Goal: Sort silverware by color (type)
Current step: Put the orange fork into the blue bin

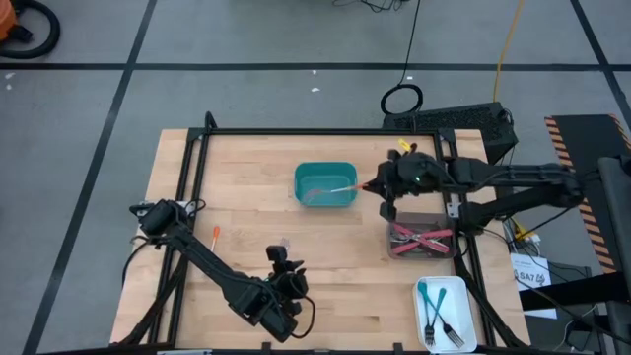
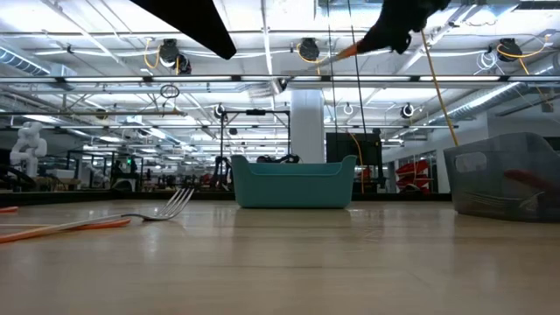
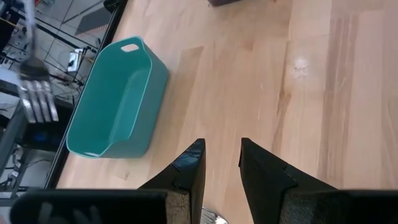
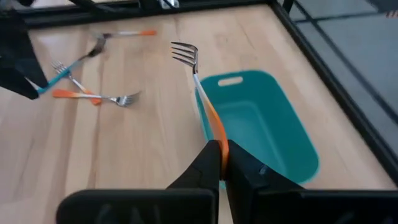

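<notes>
One partly readable label, nothing else legible.
A white tag (image 1: 530, 277) lying off the worktop's (image 1: 246, 207) edge, well beyond the right pincer (image 1: 373, 185) on its outer side, bears dark characters that look like "SA7"; the rest of it cannot be made out. No other writing, brand or number can be read in any view.

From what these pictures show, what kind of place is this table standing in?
Probably a robotics lab or workshop hall. Beyond the wooden table the low view shows a high ceiling with pipes and hanging lamps, a white humanoid robot at the far left, and rows of equipment racks.
</notes>
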{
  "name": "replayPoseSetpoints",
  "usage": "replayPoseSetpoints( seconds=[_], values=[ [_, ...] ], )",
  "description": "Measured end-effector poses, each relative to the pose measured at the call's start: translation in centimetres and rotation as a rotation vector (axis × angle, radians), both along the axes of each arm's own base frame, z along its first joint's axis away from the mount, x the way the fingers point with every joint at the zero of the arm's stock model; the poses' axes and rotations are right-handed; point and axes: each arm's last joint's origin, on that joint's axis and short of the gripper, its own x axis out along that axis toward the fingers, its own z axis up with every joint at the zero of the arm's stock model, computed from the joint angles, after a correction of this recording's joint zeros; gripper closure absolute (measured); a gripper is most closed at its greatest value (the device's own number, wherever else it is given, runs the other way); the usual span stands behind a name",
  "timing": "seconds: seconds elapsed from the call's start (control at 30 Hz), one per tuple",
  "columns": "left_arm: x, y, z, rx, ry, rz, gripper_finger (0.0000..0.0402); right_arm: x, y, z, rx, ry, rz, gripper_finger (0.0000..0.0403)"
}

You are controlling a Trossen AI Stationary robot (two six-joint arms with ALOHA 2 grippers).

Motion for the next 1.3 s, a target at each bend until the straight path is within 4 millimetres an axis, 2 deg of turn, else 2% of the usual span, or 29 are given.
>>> replayPoseSetpoints(
  seconds=[0.27, 0.4, 0.53, 1.1, 1.3],
  values=[
    [0.0, 0.1, 0.0, -0.013, -0.013, 0.016, 0.0303, 0.6, -3.0, -2.6, 0.035, 0.104, -0.065, 0.0399],
    [0.0, 0.0, 0.0, -0.016, -0.015, 0.017, 0.0303, 1.0, -4.3, -4.2, 0.093, 0.094, -0.032, 0.0398],
    [0.0, 0.0, 0.0, -0.017, -0.016, 0.018, 0.0303, 1.4, -5.3, -4.9, 0.109, 0.080, -0.037, 0.0399],
    [0.1, 0.1, 0.0, -0.024, -0.023, 0.027, 0.0303, 3.2, -6.6, -7.5, 0.115, 0.157, -0.057, 0.0394],
    [0.1, 0.1, 0.0, -0.026, -0.026, 0.030, 0.0303, 3.5, -6.8, -7.4, 0.123, 0.122, -0.084, 0.0359]
  ],
)
